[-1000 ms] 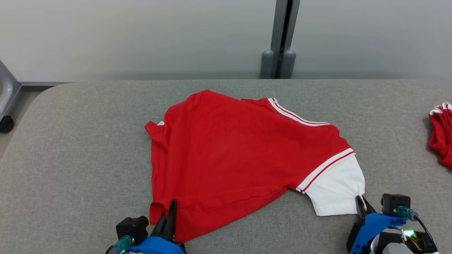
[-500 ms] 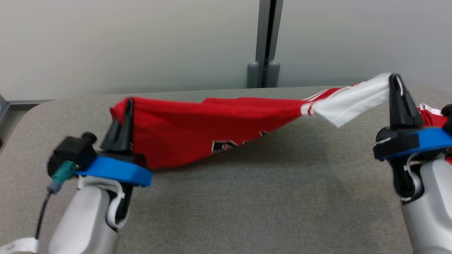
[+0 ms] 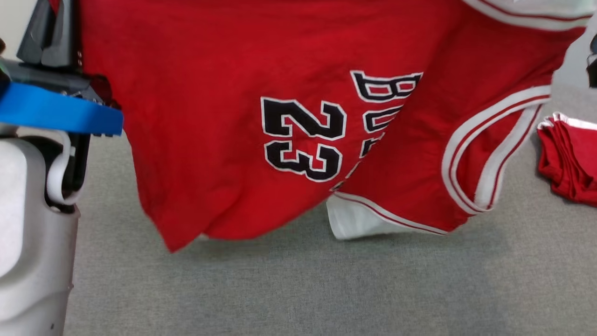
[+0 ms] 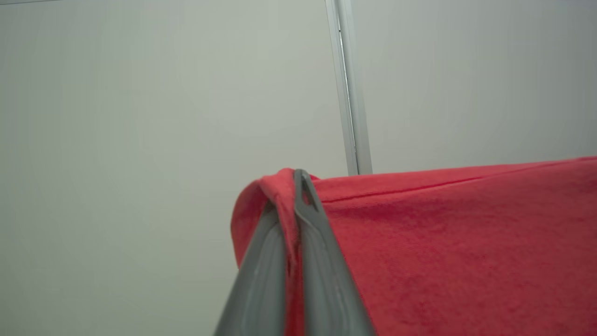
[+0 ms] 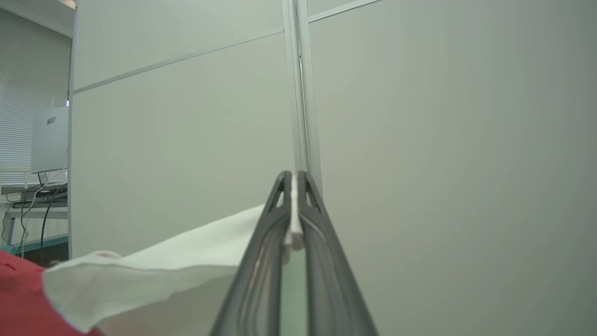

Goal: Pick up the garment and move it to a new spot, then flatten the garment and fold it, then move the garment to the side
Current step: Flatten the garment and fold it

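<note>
While wrist views show left claw (image 4: 297, 176) pinching the garment (image 4: 443, 233) by its red edge, right claw (image 5: 292, 176) its white sleeve, head view shows open desk (image 3: 326, 289) below

Garment (image 3: 210, 140): upper part cut off by top border of head view, so held edge out of frame there. Lettering (image 3: 385, 100) beside number partly lost in fold, only "BU" readable. White sleeve (image 3: 354, 224) mostly hidden behind red panel. Left gripper (image 3: 52, 18): fingertips cut off at top border. Dark shape (image 3: 593, 60) at right border, too little in frame to identify. Red cloth (image 3: 566, 158) cut by right border. Right gripper (image 5: 294, 182): pinched white hem mostly hidden between fingers.
</note>
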`<state>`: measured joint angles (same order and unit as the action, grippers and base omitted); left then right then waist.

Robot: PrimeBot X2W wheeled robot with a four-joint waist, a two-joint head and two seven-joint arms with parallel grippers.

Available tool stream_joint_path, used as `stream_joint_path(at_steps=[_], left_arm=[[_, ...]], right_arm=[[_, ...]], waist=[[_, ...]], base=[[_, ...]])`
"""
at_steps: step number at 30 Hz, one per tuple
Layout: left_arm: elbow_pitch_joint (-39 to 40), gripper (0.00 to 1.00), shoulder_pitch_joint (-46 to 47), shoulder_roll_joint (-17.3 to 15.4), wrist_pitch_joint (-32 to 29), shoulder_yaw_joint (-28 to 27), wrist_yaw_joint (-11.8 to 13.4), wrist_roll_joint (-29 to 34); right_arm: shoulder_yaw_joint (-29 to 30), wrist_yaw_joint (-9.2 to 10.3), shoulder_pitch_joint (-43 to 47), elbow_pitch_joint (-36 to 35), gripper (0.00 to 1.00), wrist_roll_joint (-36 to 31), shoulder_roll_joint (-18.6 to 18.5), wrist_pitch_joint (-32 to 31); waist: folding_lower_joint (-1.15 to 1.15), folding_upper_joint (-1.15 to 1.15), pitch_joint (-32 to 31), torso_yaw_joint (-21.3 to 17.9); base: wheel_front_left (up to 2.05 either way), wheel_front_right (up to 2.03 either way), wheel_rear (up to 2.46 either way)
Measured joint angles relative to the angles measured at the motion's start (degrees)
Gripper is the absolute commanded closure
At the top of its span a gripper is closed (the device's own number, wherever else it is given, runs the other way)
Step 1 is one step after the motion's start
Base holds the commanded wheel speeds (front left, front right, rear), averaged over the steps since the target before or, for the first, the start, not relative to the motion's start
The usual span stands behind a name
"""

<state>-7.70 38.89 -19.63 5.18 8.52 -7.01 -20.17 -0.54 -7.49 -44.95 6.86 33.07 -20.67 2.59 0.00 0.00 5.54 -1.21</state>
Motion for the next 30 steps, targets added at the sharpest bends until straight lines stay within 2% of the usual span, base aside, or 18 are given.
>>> stream_joint_path(at_steps=[5,9,15,19,23,26,30], left_arm=[[-1.71,1.0,5.36,0.03,-0.99,0.34,0.67,0.34],[-5.87,1.0,11.95,0.34,-0.12,2.05,0.99,2.9],[-12.83,1.0,23.62,2.26,5.36,2.3,2.24,4.69],[-16.18,1.0,27.1,2.86,8.15,1.19,2.44,4.24],[-19.92,1.0,23.79,3.69,9.15,0.93,1.82,2.58],[-22.18,1.0,16.35,4.52,9.64,0.08,1.4,0.98],[-22.87,1.0,4.54,7.54,9.8,-2.89,1.07,-1.78]], right_arm=[[-0.8,0.0,-5.97,5.08,1.0,-2.11,-0.08,-0.13],[-1.24,0.0,-13.99,10.93,1.0,-5.24,0.21,2.72],[0.33,0.0,-28.38,19.18,1.0,-9.69,0.15,9.35],[1.82,-0.03,-32.61,22.93,1.0,-8.9,0.2,11.14],[0.41,-0.04,-28.51,23.49,1.0,-5.94,0.02,11.77],[-2.19,-0.04,-18.29,21.92,1.0,-2.31,0.4,12.13],[-4.17,-0.05,-3.09,17.63,1.0,2.85,0.75,12.28]], waist=[[0.0,0.0,4.63,-1.0],[0.01,0.0,9.09,-1.9],[0.01,0.0,14.72,-2.33],[0.01,0.0,16.58,-2.59],[0.01,0.0,16.8,-3.5],[0.01,0.0,16.4,-4.03],[0.0,0.0,15.5,-4.59]], base=[[0.0,0.0,0.0],[0.0,0.0,0.0],[0.0,0.0,0.0],[0.0,0.0,0.0],[0.0,0.0,0.0],[0.0,0.0,0.0],[0.0,0.0,0.0]])
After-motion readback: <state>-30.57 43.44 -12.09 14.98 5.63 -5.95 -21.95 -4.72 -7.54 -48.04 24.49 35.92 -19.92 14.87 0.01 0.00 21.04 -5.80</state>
